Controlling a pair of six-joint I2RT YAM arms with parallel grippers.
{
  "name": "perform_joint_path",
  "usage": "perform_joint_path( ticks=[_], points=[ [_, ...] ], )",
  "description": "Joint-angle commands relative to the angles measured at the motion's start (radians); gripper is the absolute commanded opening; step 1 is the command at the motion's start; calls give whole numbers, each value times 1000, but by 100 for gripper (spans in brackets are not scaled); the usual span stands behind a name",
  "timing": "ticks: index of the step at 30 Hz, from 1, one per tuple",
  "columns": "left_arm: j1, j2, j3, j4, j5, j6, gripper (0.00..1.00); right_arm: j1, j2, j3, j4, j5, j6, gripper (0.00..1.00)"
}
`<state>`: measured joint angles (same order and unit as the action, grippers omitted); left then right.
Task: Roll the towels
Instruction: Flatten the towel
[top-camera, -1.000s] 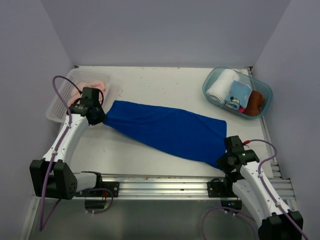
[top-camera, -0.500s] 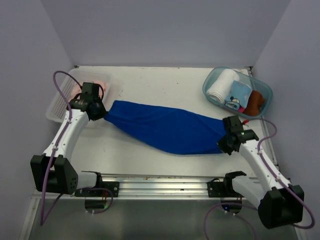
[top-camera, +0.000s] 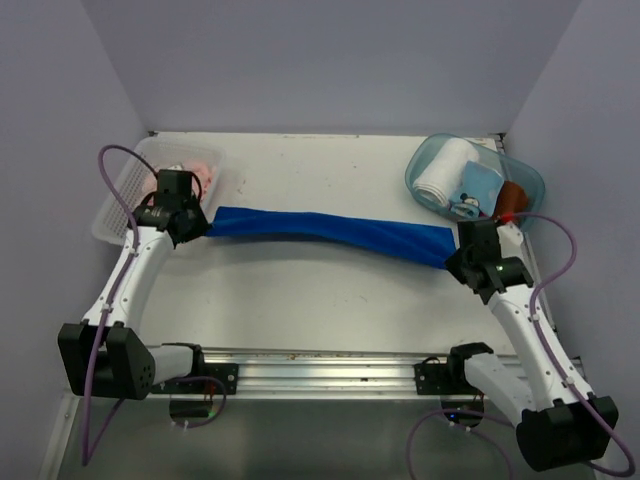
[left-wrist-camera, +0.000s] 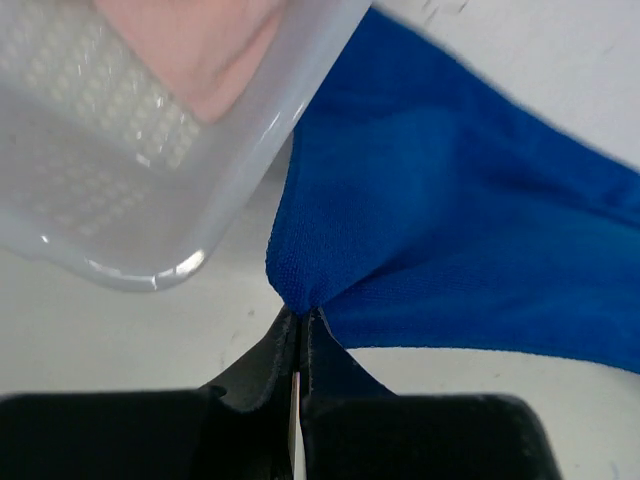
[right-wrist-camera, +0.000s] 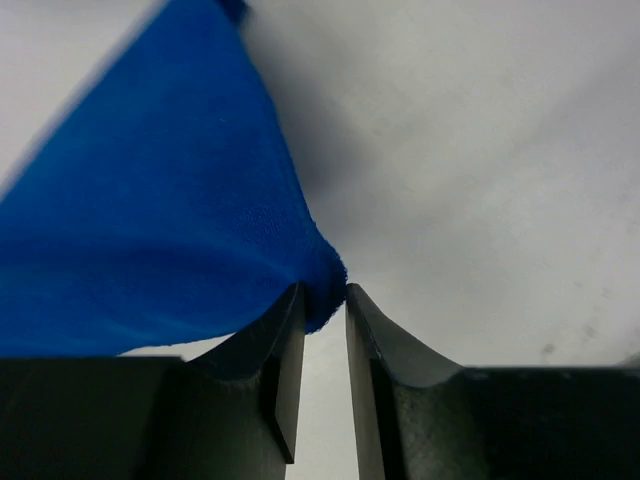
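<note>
The royal blue towel (top-camera: 320, 228) hangs pulled into a narrow taut band across the middle of the table. My left gripper (top-camera: 200, 226) is shut on its left corner, seen close up as blue towel (left-wrist-camera: 450, 230) bunched at the left gripper (left-wrist-camera: 300, 312) tips. My right gripper (top-camera: 452, 262) pinches the right corner; in the right wrist view the blue towel (right-wrist-camera: 150, 240) ends in a tuft between the tips of the right gripper (right-wrist-camera: 325, 295). The pale pink towel (top-camera: 192, 166) lies crumpled in the basket, also visible as pink towel (left-wrist-camera: 190, 40) through the basket wall.
A white perforated basket (top-camera: 112, 208) stands at the back left, its corner (left-wrist-camera: 130, 230) just beside my left gripper. A clear bin (top-camera: 532, 188) at the back right holds a rolled white towel (top-camera: 440, 172), a light blue cloth (top-camera: 480, 184) and a brown item (top-camera: 512, 198). A metal rail (top-camera: 320, 358) runs along the near edge.
My right gripper has closed on the towel's right corner and carried it from the near edge back and to the right. The towel went from a wide slack sheet to a thin stretched band.
</note>
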<state>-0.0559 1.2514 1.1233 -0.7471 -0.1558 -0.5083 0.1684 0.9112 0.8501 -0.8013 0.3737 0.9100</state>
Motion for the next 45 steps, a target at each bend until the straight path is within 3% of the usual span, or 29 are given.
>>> perform_joint_path(
  ticks=[1, 4, 23, 26, 30, 32, 33, 34, 40, 45],
  points=[
    [11, -20, -117, -28, -1, 8, 0, -7, -43, -158, -130, -1, 64, 31],
    [11, -26, -154, -23, 30, 7, 0, -12, -71, -227, -128, -36, 93, 53],
    [11, 0, -163, 12, 53, -1, 0, -41, 242, -266, 165, -160, 9, 57],
    [11, -4, -168, 12, 56, -2, 0, -40, 284, -270, 203, -165, 6, 52],
    [11, -15, -166, 11, 59, -4, 0, -40, 314, -275, 232, -141, 4, 32],
    [11, -20, -161, 5, 59, -3, 0, -41, 319, -273, 232, -125, -3, 17],
    [11, -21, -158, 5, 58, -2, 0, -40, 319, -266, 229, -121, -6, 4],
    [11, -23, -158, 3, 56, 1, 0, -40, 315, -260, 223, -116, -6, 0],
    [11, -43, -116, -41, 38, 16, 0, -47, 195, -142, 85, -49, -45, 0],
    [11, -67, 71, -123, 84, 11, 0, -47, 28, 94, -67, 25, -143, 0]
  ],
)
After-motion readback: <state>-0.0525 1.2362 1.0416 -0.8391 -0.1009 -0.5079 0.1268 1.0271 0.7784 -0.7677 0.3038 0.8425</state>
